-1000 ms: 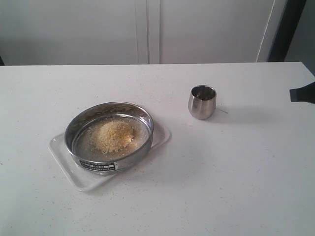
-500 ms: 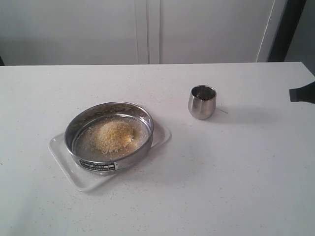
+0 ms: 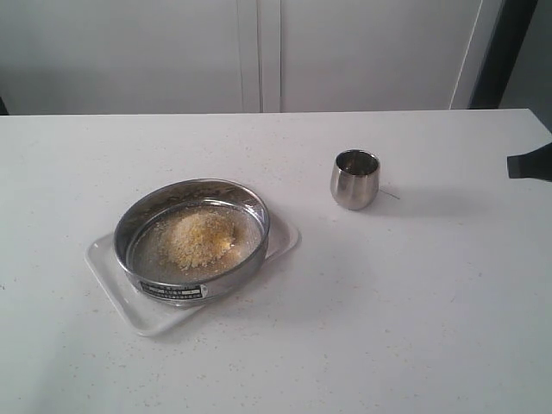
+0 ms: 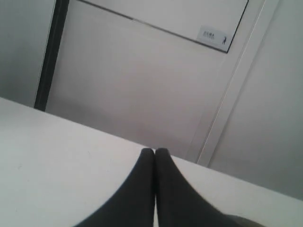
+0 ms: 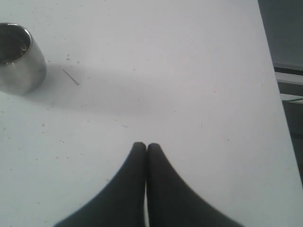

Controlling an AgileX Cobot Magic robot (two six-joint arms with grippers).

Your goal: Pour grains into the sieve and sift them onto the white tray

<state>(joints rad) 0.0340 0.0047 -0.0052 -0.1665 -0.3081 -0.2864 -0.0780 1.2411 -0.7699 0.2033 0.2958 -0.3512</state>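
Pouring judged complete: the grains (image 3: 198, 235) lie heaped in the sieve (image 3: 191, 259), seated on the white tray (image 3: 129, 304) on the bench (image 3: 414, 302), while the left end effector (image 4: 155, 152) and right end effector (image 5: 146, 146) are pressed together, empty and well apart from it, so sifting next requires gripping the sieve's rim.

The grains (image 3: 198, 237) are pale yellow flecked off-white; the sieve (image 3: 235, 274) grey steel, its label (image 3: 172, 291) black; the white tray (image 3: 138, 315) plain. Near the black right gripper (image 5: 145, 145) — a mirror-silver cup (image 5: 19, 59), speckled white table (image 5: 189, 71).
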